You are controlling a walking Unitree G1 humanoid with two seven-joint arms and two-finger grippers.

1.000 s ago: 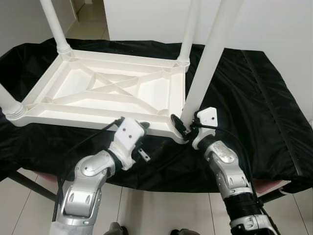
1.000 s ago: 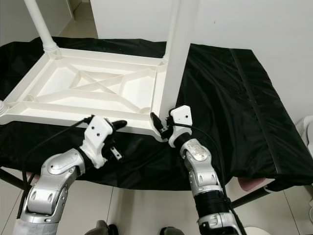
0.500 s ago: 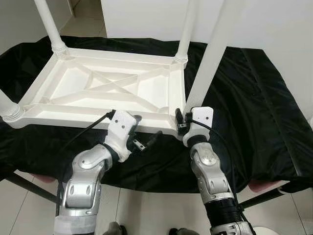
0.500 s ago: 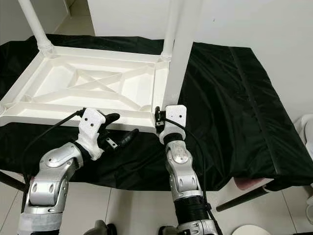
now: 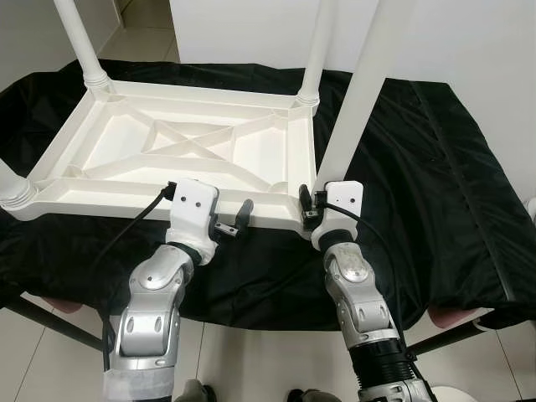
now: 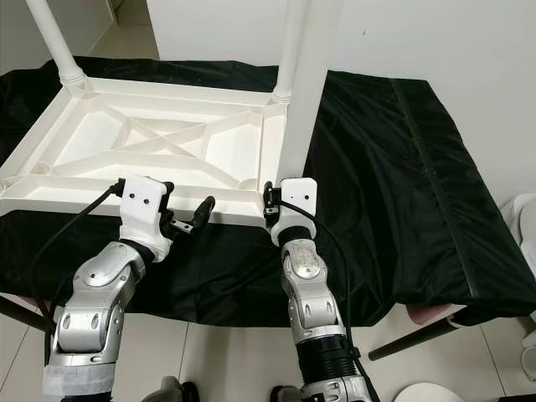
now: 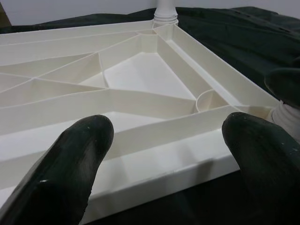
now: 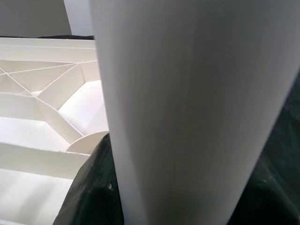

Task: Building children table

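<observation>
black cloth (image 5: 435, 167) bears upturned table (image 5: 193, 151); right claw (image 5: 308, 209) grips leg (image 5: 352, 100), left claw (image 5: 226, 222) released.

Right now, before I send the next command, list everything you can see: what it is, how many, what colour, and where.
Table top: one, white, upside down on the black cloth, ribbed underside facing up.
Table legs: four, white, standing up from the corners; far left, far right, near left, near right.
Cloth: one, black, covering the work surface under the table top.
Floor: pale tiles, below and behind the work surface.
Wall: white, behind.
Left end effector: black fingers spread open at the near rim of the table top.
Right end effector: at the base of the near right leg, fingers either side of it.
</observation>
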